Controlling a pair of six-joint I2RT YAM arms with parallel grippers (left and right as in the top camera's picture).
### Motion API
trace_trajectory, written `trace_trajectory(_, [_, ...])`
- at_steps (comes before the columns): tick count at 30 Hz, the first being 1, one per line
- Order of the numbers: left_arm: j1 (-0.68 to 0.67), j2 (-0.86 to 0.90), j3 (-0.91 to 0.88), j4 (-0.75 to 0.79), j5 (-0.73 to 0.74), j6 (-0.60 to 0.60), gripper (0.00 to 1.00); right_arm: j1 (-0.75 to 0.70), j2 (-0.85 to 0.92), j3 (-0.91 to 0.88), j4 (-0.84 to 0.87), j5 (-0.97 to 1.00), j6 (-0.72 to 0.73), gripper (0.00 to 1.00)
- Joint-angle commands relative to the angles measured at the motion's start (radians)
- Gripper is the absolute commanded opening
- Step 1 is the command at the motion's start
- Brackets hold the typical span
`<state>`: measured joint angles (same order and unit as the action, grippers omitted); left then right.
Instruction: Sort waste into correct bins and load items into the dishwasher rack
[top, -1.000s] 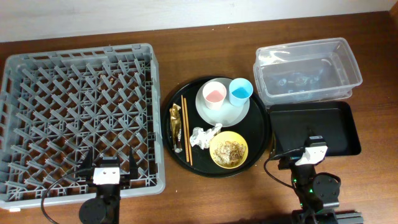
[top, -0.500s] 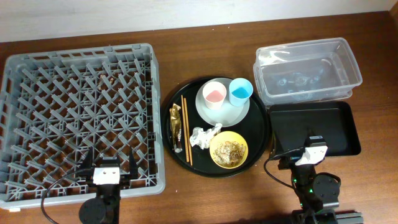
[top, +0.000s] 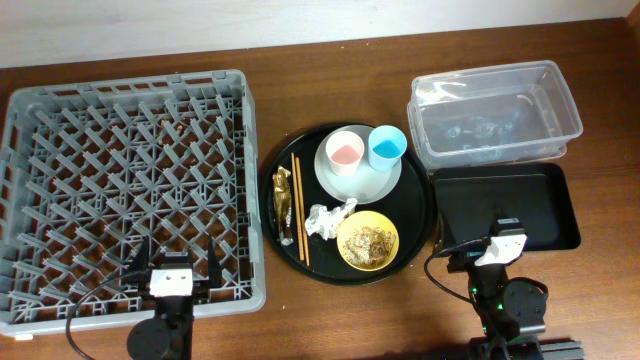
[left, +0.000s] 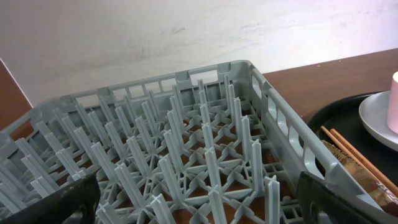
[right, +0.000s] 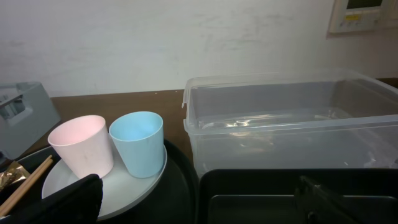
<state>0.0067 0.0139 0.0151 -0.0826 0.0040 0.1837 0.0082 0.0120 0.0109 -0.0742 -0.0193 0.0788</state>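
The grey dishwasher rack (top: 252, 170) fills the left of the table. On a round black tray (top: 427, 205) a white plate (top: 372, 185) carries a pink cup (top: 343, 152) and a blue cup (top: 387, 146). Beside it lie chopsticks (top: 299, 210), a gold foil wrapper (top: 283, 198), a white napkin (top: 325, 221) and a yellow bowl (top: 352, 262) of beige scraps (top: 368, 240). A clear tub (top: 563, 90) and a black rectangular tray (top: 520, 205) sit at the right. My left gripper (left: 199, 199) is open over the rack's near edge. My right gripper (right: 199, 205) is open over the black tray's near end.
Bare brown table (top: 330, 320) shows along the front edge and between the rack and the round tray. A pale wall (right: 186, 43) stands behind the table. Both arm bases (top: 160, 335) (top: 510, 310) sit at the front edge.
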Motion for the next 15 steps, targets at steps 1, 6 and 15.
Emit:
trace_trajectory(1, [-0.004, -0.007, -0.006, 0.0, 0.015, 0.016, 0.99, 0.005, -0.006, -0.005, -0.001, -0.013, 0.004, 0.99])
trace_trajectory(6, [-0.004, -0.007, -0.006, 0.0, 0.015, 0.016, 0.99, 0.005, -0.006, -0.005, -0.001, -0.013, 0.004, 0.99])
trace_trajectory(15, [-0.004, -0.007, -0.006, 0.052, 0.076, 0.011, 0.99, 0.005, -0.006, -0.005, -0.001, -0.013, 0.004, 0.99])
